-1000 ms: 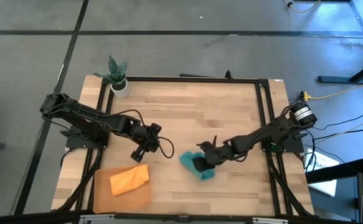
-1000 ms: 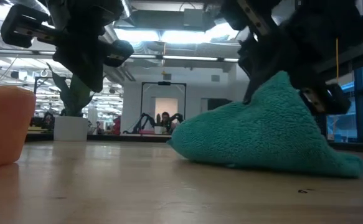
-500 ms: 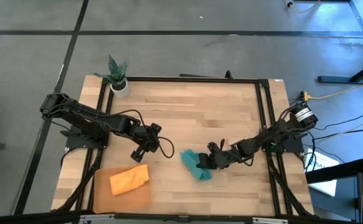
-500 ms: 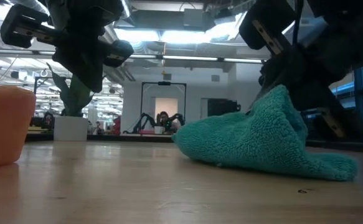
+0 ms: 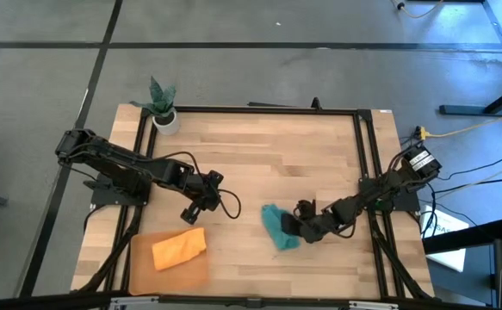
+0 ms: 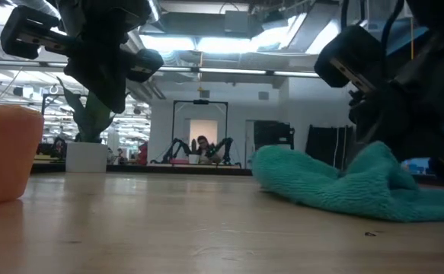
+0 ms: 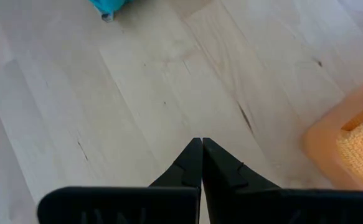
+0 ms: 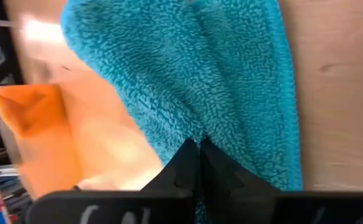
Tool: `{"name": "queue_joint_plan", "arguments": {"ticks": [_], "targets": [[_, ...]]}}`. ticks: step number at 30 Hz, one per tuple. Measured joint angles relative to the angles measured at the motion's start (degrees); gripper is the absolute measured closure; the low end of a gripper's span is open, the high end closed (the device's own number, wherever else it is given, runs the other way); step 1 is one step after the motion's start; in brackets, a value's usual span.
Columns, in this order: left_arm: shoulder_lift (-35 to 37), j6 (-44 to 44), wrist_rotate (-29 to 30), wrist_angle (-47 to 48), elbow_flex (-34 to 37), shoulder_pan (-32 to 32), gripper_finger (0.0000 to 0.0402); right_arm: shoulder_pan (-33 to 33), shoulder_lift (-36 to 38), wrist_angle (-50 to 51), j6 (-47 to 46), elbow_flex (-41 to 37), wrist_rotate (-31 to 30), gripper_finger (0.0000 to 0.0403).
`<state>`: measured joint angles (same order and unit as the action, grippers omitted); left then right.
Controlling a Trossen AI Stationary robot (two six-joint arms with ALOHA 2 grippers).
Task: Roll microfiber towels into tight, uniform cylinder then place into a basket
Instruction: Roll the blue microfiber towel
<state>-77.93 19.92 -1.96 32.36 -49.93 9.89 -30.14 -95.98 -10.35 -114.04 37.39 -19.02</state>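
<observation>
- No brand, label or writing readable anywhere.
- Right claw [image 5: 299, 227] low over the bench [image 5: 268, 155], right of centre on the near half, clenched, tips pinching the teal towel [image 5: 278, 226].
- Right wrist view: dark fingers [image 8: 182, 168] pressed together, teal pile of the towel [image 8: 187, 68] bunched right at the tips.
- Teal towel crumpled and slumped flat on the wood, not rolled; low view: a low heap [image 6: 343, 183] under the right arm.
- Left claw [image 5: 192, 213] hovering above bare bench left of centre, clenched on nothing; left wrist view: tips [image 7: 201, 163] meeting over plain wood.
- Orange towel [image 5: 180, 248] lying folded in the basket [image 5: 143, 263] at the near left corner.
- Small white plant pot [image 5: 165, 120] at the far left corner, well apart from both towels.
</observation>
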Motion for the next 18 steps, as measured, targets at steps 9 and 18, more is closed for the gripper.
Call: {"name": "queue_joint_plan", "arguments": {"ticks": [9,18], "targets": [[-0.02,0.0,0.0,0.0,0.02,0.0,0.0402,-0.12,0.0,-0.19,2.71,0.02,3.58,0.0389],[-0.02,-0.33,0.0,-0.02,0.02,-0.02,0.0402,0.35,0.0,-0.32,3.52,0.02,5.69,0.033]]}}
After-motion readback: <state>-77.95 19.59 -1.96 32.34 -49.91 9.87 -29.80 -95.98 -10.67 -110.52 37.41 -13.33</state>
